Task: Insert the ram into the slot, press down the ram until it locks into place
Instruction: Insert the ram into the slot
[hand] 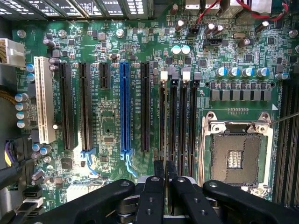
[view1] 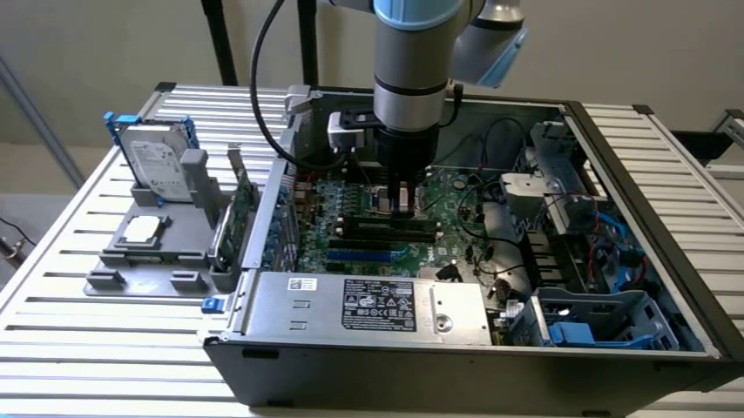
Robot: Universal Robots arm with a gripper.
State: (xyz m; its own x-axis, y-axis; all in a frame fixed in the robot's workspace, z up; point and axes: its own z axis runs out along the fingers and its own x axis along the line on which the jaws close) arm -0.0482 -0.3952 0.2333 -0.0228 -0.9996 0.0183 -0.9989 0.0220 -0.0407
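Your gripper (hand: 166,164) hangs low over the motherboard (hand: 112,116), its fingers (hand: 158,186) pressed almost together. You can't tell whether they pinch anything. Just past the tips, the slot (hand: 162,116) runs straight ahead. In the exterior view the ram (view1: 389,227) stands on edge mid-board beneath the tips, and any contact is hidden. The CPU socket (hand: 236,156) crowds one side, and the blue slot (hand: 124,107) lies off the other.

in the wrist view the gripper (hand: 165,164) hides the near ends of the memory slots (hand: 173,121), and the picture's edge cuts off its body. in the exterior view the arm (view1: 409,78) is cut off above.
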